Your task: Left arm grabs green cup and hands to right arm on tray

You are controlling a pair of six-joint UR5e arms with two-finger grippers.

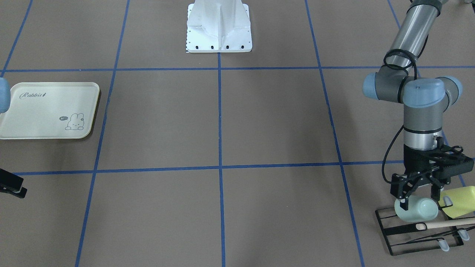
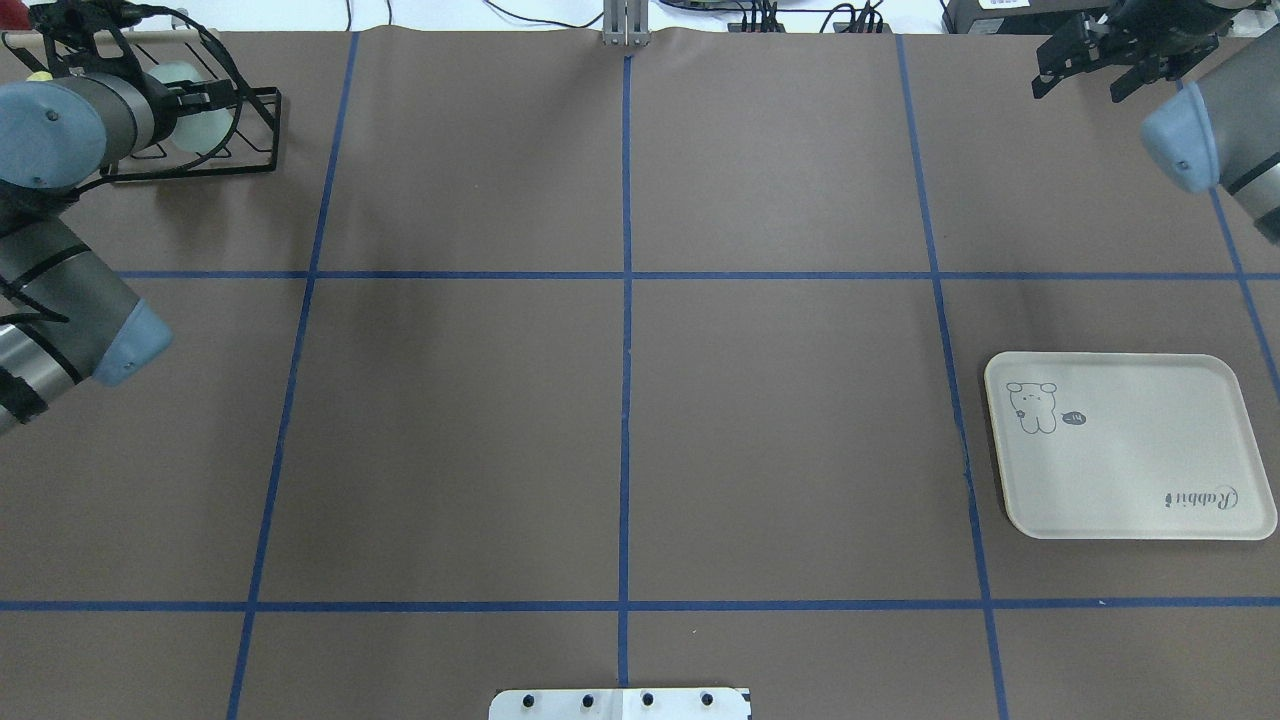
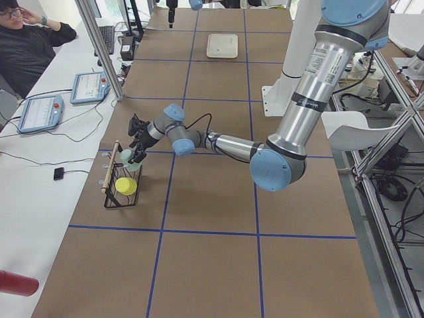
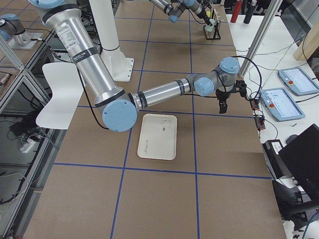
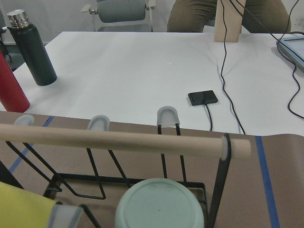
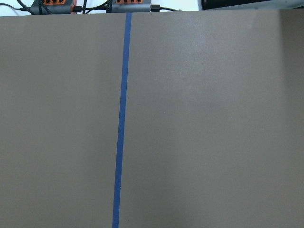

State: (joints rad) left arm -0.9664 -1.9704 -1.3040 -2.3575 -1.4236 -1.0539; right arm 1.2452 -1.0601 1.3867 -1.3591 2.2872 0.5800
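Green cup point(image 1: 417, 210) on black wire rack point(image 1: 408, 237) lies at 6 o'clock of left gripper point(image 1: 419, 199), base toward it, between spread fingers point(image 1: 403, 200); right arm point(image 2: 1200, 135) well apart.

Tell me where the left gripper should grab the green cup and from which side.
Likely best: grip the green cup across its side wall near the base, coming from the base end. It rests tilted on the black wire rack, closed base toward the left gripper, and the yellow cup crowds one side.
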